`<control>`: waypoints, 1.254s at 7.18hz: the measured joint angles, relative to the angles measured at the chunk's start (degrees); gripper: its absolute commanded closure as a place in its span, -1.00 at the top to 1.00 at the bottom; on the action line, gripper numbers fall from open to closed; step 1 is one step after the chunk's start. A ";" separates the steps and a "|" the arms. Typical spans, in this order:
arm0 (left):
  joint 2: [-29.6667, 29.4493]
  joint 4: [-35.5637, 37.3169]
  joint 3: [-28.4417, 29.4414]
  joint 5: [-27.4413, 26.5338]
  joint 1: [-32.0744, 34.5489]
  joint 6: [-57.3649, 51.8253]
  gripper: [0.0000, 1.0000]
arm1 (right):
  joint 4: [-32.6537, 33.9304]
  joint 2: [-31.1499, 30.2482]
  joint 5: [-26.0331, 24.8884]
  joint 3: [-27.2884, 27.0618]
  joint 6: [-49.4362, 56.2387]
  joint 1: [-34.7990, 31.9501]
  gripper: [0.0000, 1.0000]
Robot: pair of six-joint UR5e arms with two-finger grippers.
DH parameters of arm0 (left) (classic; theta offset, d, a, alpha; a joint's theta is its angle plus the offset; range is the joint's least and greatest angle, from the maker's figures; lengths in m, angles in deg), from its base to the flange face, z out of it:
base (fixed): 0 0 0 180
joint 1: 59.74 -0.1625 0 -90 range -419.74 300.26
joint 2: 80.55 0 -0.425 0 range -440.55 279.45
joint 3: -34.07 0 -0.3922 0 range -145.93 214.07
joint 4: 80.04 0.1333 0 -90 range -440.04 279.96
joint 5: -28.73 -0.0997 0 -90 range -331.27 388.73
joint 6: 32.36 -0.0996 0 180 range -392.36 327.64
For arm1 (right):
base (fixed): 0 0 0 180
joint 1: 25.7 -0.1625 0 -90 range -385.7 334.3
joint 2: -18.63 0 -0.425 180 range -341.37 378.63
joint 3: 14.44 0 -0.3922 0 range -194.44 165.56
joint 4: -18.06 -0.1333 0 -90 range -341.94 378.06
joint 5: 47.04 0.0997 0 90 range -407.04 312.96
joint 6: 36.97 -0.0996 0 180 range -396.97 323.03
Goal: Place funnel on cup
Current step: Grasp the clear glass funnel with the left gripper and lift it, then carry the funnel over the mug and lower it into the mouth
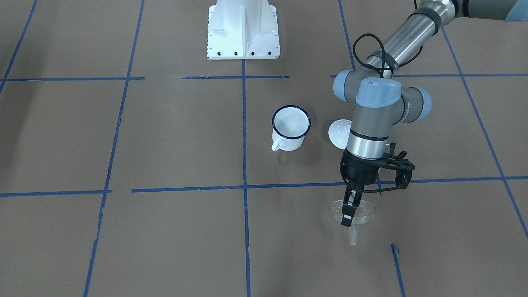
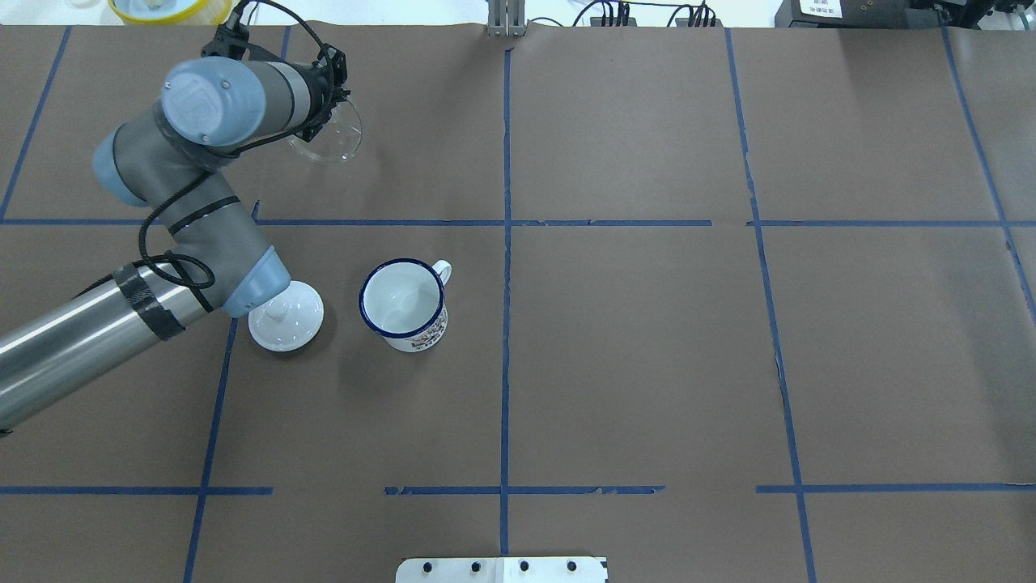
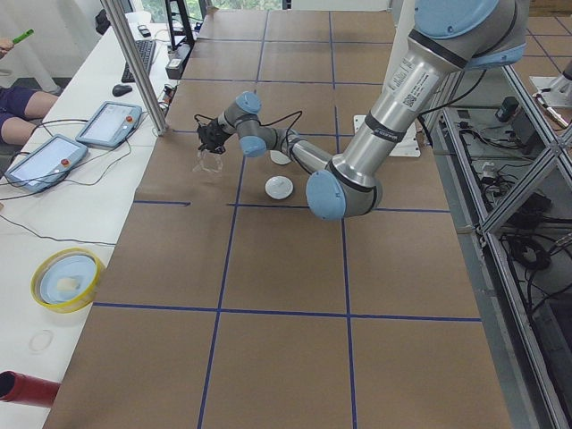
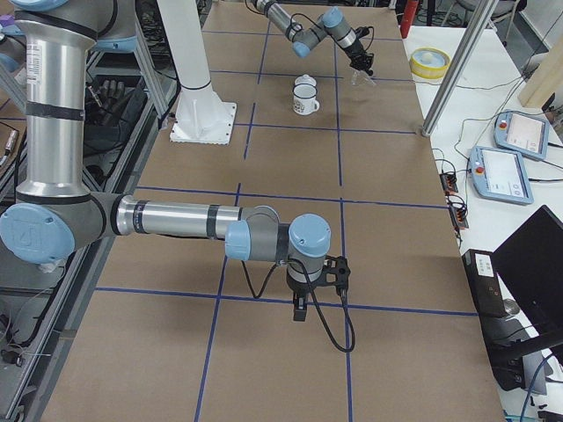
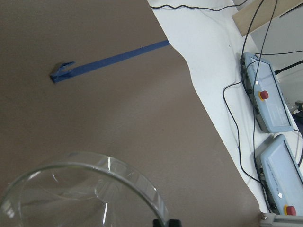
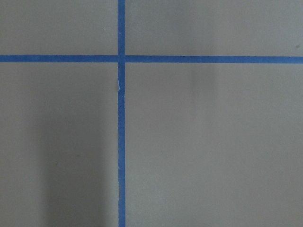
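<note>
The small clear plastic funnel (image 1: 365,212) is gripped by its rim, spout down, in the left pincer (image 1: 347,216), while the white enamel blue-rimmed cup (image 1: 291,128) is seen well apart, towards the robot's base and right

The funnel (image 1: 365,210) is clear plastic, with a wide round rim and a short narrow spout. It is upright, spout down, at the far left of the table, its rim pinched by the left gripper (image 1: 347,218). It seems to hang well above the surface, though the clear plastic makes that hard to judge. The cup (image 2: 402,304), a white mug with a dark blue rim, stands upright and empty, nearer and to the right, well apart from the funnel, its handle pointing far-right.
</note>
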 measured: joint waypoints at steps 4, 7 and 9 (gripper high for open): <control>2.00 34.49 -26.20 14.09 3.76 -17.95 -1.00 | 0.00 0.00 0.00 0.00 0.00 0.00 1.00; -1.74 55.11 -33.80 20.82 2.60 -32.41 -1.00 | 0.00 0.00 0.00 0.00 0.00 0.00 1.00; -7.43 62.00 -30.58 21.35 -2.65 -38.85 -1.00 | 0.00 0.00 0.00 0.00 0.00 0.00 1.00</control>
